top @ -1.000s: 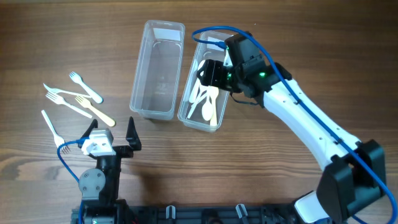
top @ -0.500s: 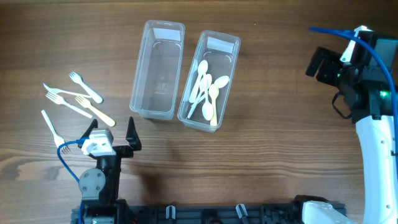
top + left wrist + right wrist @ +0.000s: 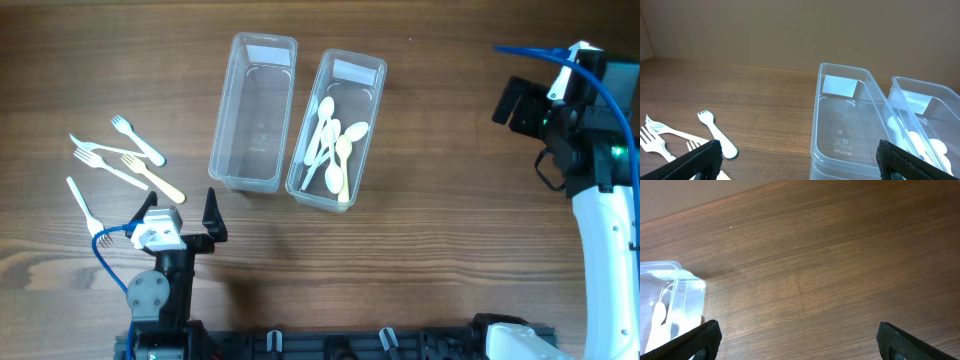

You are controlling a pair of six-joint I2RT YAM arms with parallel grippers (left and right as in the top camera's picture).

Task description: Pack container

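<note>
- Near edge: left pincer point(image 3: 181, 213) sits low by the robot's base, jaws spread wide, nothing between them. From its own wrist camera the fingertips point(image 3: 696, 159) sit at opposite bottom corners.
- Just beyond and to its left: several plastic forks point(image 3: 105, 165) lie loose on the wooden table point(image 3: 430, 260), white apart from a beige one point(image 3: 152, 176). None touches the pincer.
- Ahead and to the right of the left pincer: empty container point(image 3: 254, 112), clear plastic, long side running away from the base.
- Beside it on the right, walls close or touching: spoon container point(image 3: 372, 108), same kind, with a heap of pale spoons point(image 3: 333, 150) inside.
- Far right: right pincer point(image 3: 520, 103), well apart from both containers, jaws wide and bare. Its wrist view catches only a corner of the spoon container point(image 3: 687, 287) at the left edge.
</note>
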